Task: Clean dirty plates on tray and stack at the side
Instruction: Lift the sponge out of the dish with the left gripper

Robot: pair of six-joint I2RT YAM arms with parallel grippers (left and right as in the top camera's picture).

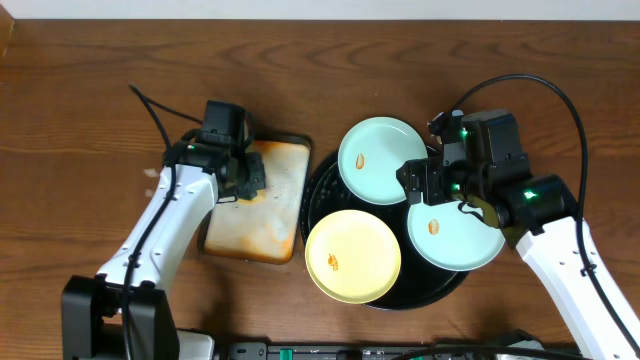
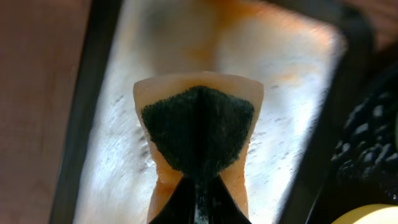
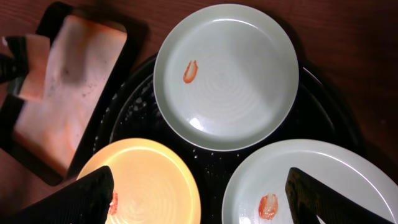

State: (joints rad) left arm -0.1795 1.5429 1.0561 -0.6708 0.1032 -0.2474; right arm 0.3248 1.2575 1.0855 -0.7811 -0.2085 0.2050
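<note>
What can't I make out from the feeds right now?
- Overhead: the right gripper covers part of the right mint plate rim; touching or not, cannot tell.
- Right wrist: the yellow plate is cut by the bottom edge, its speck partly behind a finger.
- Left wrist: the sponge blocks the middle of the stained tray; the picture is blurred.

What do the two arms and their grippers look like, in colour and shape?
The left arm and right arm have white links and black joints. The left gripper and right gripper are black, with green lights nearby and black cables behind.
</note>
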